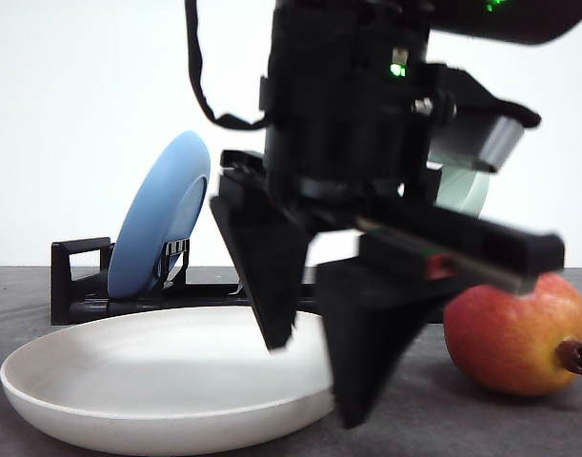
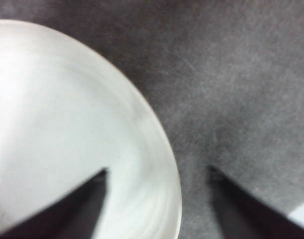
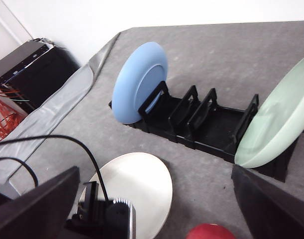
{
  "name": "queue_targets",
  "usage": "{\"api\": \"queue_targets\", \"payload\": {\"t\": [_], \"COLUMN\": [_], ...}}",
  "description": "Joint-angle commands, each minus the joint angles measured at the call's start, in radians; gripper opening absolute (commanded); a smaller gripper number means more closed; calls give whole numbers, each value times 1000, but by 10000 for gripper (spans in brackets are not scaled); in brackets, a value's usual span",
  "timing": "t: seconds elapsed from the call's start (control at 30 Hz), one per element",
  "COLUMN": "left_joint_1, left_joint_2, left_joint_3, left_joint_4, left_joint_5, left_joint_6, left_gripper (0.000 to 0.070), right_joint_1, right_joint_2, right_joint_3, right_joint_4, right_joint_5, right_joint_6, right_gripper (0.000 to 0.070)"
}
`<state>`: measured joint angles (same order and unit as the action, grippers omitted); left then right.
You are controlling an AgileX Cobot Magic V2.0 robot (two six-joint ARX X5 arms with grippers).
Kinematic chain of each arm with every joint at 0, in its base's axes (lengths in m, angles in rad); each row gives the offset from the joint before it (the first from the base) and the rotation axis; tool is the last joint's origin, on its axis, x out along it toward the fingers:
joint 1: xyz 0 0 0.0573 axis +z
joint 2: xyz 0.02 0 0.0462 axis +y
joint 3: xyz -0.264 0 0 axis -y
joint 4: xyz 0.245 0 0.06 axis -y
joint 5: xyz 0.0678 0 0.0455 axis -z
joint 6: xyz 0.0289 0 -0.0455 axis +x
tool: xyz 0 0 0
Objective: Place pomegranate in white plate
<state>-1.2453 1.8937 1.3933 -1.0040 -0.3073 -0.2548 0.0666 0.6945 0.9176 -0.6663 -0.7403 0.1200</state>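
Front view is showing the left arm's black gripper (image 1: pixel 319 381) hanging close to the camera, its two wedge-shaped fingers pointing down and spread wide with nothing between them, one tip over the shallow off-white round plate (image 1: pixel 129 381) and the other just past its right rim. From the left wrist camera, the same fingers (image 2: pixel 67 209) are straddling the white plate's (image 2: pixel 57 124) curved edge, with bare grey felt tabletop (image 2: pixel 231 84) lying open beside it. Right of the gripper, the rounded red pomegranate (image 1: pixel 514 333) with orange-yellow blush is sitting on the tabletop, outside the plate, stubby brown crown pointing right. The right gripper (image 3: pixel 156 219) is hovering high, its jaws parted and empty. Farther back, a black slotted rack (image 3: pixel 191 122) is holding a pale blue plate (image 3: pixel 139 82) and a pale green plate (image 3: pixel 276 117) upright.
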Motion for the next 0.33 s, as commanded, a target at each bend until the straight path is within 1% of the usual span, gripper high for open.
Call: {"api": "queue_targets", "payload": {"t": [0.0,0.17,0.3], "left_joint_1": [-15,-15,-16], "left_joint_2": [-26,-136,-260], "left_joint_3": [12,12,12], "left_joint_4": [-2,-23,-26], "left_joint_5": [3,2,1], "left_joint_6": [-46,-72,-84], "left_gripper": [573,574,573], "right_joint_1": [9,27,49], "right_joint_2": [4,12,52], "right_joint_3": [13,13,13], "right_joint_4": [7,0,-65], "right_joint_5": [-4,0,8], "right_joint_6": [-1,0,-1], "right_gripper": [621,621,622]}}
